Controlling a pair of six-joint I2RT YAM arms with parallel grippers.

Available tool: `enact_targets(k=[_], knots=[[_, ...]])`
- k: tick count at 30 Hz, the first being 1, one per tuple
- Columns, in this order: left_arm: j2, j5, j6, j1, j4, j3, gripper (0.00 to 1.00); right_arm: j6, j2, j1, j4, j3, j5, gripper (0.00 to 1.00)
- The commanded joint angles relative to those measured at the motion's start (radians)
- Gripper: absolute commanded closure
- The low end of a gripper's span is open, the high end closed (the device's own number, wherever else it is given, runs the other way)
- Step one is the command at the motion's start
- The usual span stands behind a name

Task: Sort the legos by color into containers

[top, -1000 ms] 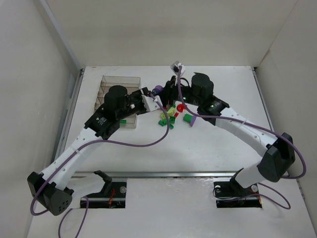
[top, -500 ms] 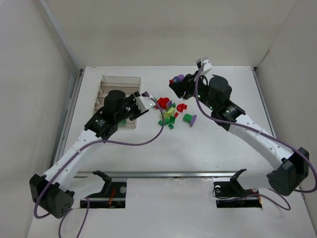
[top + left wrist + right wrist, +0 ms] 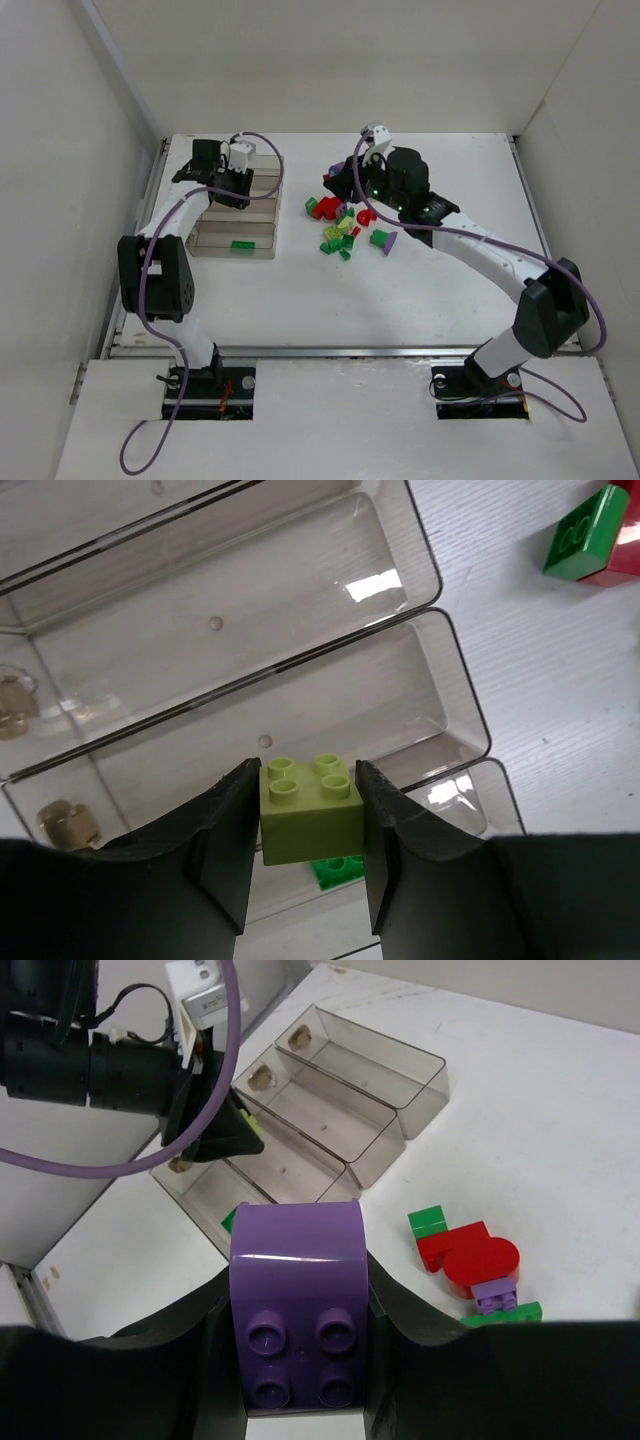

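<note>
My left claw (image 3: 305, 825) pinches a lime brick (image 3: 310, 805) above the tray (image 3: 455, 670), far left. My right claw (image 3: 297, 1380) pinches a purple brick (image 3: 297, 1270) near the loose pile (image 3: 345, 228), mid-table.

Lab test cell: white panel walls (image 3: 330, 60), white table (image 3: 430, 300).
</note>
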Motion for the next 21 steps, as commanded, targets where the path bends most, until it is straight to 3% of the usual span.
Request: enact_targets(k=[1, 7, 13, 17, 21], knots=[[-0.002, 0.096, -0.073, -0.011, -0.017, 0.053, 1.0, -0.021, 0.034, 0.005, 0.052, 0.092, -0.054, 1.0], [0.074, 0.075, -0.064, 0.007, -0.004, 0.039, 0.93, -0.03, 0.091, -0.015, 0.052, 0.146, -0.092, 1.0], [0.063, 0.063, -0.053, 0.016, 0.022, 0.039, 0.33, -0.03, 0.109, -0.025, 0.052, 0.164, -0.112, 1.0], [0.014, 0.066, -0.044, 0.016, 0.046, 0.092, 0.18, -0.03, 0.109, -0.025, 0.052, 0.164, -0.144, 1.0], [-0.064, 0.096, 0.06, -0.013, 0.055, 0.113, 0.18, -0.03, 0.082, -0.025, 0.052, 0.155, -0.153, 1.0]])
